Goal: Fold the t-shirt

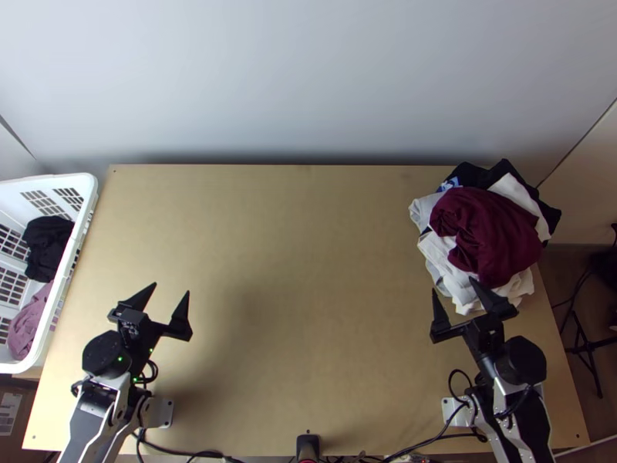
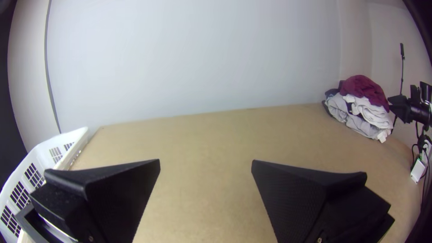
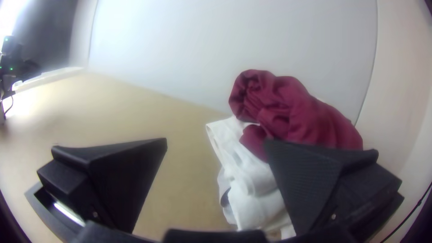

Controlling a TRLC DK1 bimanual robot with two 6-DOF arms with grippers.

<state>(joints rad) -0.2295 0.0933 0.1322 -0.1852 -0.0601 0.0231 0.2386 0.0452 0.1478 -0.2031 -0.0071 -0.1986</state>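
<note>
left gripper (image 1: 171,288) at eight o'clock, right gripper (image 1: 453,285) at four, both wide, empty; garment pile (image 1: 493,231) bunched at two, whole fold left.

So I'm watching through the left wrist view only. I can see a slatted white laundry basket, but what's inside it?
Observer: From the top view, the white laundry basket holds two bunched pieces of cloth, a black one and a mauve one.
Operator: Huh. And the right arm's claw, is it open or pinched shut?
Observer: Open. The top view shows its two black fingers spread wide apart, close to the heap of clothes.
</note>
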